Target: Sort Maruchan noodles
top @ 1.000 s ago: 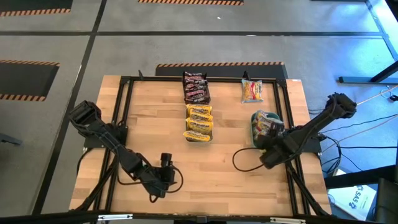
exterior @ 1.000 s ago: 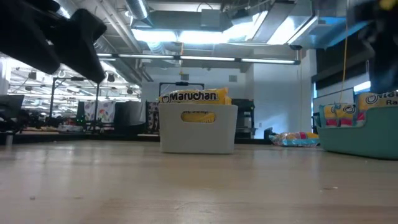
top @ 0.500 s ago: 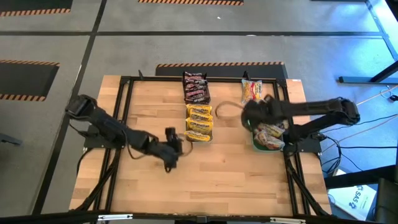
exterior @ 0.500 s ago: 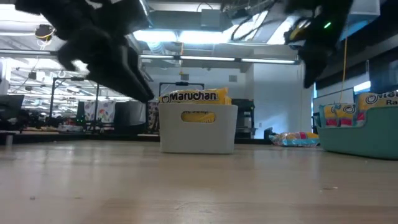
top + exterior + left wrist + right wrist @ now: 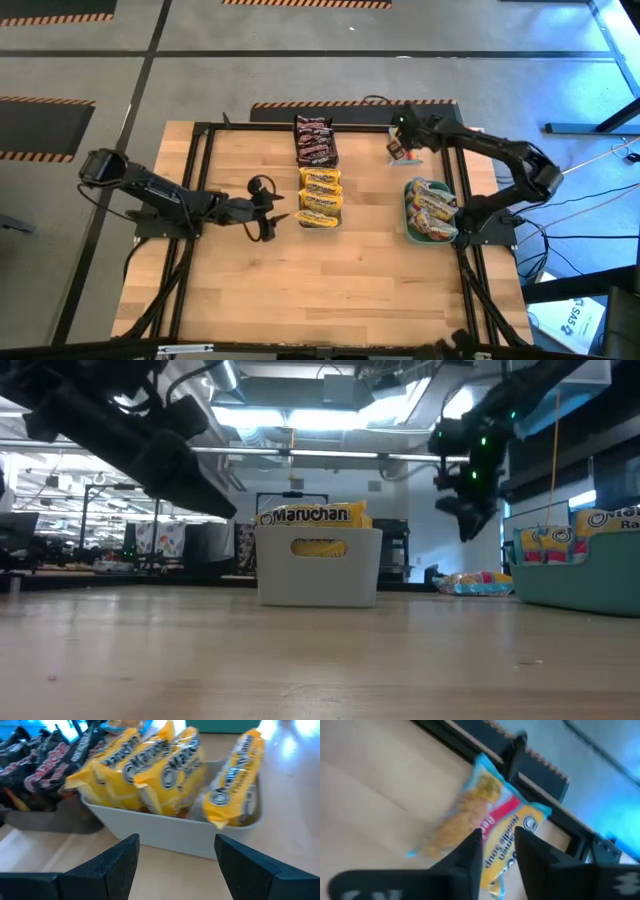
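Pale butcher-block wood makes up the tabletop, framed by black rails, and it carries three bins in its far half. By my reading, the largest risk lies at the far right corner, where the one loose orange-yellow plastic noodle packet with pink-red print and a blue edge lies flat near the back rail. The right gripper hangs just above it; the right wrist view shows the fingers a narrow gap apart with the packet beneath and between them, not visibly clamped. A slick, flat wrapper could slide or skate toward the rail if the tips close on its face instead of an edge.

Next, the teal rectangular bin at the right edge already holds several like packets; a dangling packet might catch its wall during transfer.

At mid-table, the white rectangular bin holds the yellow packets, standing on edge. The left gripper sits just beside this bin's left side, fingers well apart and empty, pointing at its wall. Pushing forward could shove the light bin.

Behind it, the dark grey bin of dark brown-red packets by the far edge looks settled.
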Motion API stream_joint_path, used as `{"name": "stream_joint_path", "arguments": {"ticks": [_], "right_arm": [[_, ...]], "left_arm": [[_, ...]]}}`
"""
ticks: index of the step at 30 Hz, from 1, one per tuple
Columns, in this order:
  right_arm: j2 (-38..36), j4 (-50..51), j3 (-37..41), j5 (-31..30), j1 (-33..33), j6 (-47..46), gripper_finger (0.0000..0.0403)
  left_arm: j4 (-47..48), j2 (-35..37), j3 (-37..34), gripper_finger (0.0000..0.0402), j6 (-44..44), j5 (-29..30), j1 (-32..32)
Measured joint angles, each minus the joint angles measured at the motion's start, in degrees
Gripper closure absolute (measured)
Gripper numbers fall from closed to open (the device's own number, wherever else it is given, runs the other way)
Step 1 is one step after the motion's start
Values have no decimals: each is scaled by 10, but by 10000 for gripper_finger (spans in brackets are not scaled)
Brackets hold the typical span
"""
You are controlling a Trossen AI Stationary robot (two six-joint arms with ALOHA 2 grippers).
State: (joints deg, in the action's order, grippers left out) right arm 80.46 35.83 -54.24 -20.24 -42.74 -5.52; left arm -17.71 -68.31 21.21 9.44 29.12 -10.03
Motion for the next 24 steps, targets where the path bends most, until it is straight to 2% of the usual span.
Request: {"name": "stream_joint_path", "arguments": {"ticks": [6,11,19,24], "right_arm": [[69,-22,0,-10,-83,30,359],[114,-39,0,12,-115,30,392],[166,-61,0,67,-106,45,400],[165,-60,0,73,-75,63,400]], "left_arm": [[1,-3,-1,147,3,-35,27],[0,-3,-1,147,5,-37,29],[0,-3,-1,147,5,-37,29],[0,-3,-1,147,2,-36,29]]}}
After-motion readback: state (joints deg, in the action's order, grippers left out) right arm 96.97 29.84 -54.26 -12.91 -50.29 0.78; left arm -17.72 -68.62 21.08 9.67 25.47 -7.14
